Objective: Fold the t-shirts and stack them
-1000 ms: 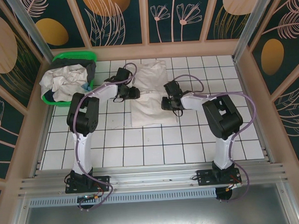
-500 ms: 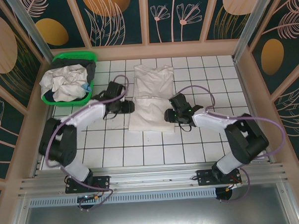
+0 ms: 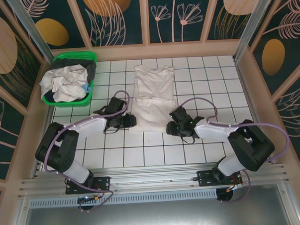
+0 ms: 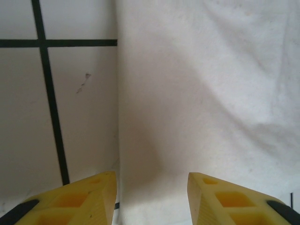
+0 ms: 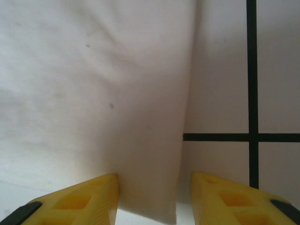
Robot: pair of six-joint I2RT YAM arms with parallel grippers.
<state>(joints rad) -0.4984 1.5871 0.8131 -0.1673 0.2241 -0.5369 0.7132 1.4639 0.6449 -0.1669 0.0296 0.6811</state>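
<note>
The left pincer (image 4: 151, 174) is released. Its two yellow fingers (image 4: 93, 197) stand apart, with nothing pinched between them. In the gap lies the side edge of the long off-white cotton t-shirt (image 3: 153, 95). From that pincer's own camera the cloth fills the ground ahead and to the right of the fingers. Bare tile of the white tiled table (image 3: 213, 85), crossed by dark grid lines, lies ahead and to the left.

The right pincer (image 5: 154, 174) is also released, with its fingers spread. The shirt's near corner lies between them, the hem just ahead of the fingertips. The cloth spreads ahead and to the left of this pincer, and bare tile shows ahead of its right finger.

From above, the shirt lies flat as a narrow strip, folded lengthwise. It stretches away from both pincers towards the far wall, and its near end sits between them. The left pincer is at its left edge and the right pincer at its right corner.

Well beyond the left pincer and off to its left stands a green plastic basket (image 3: 75, 57). It holds crumpled off-white t-shirts (image 3: 64, 82).
</note>
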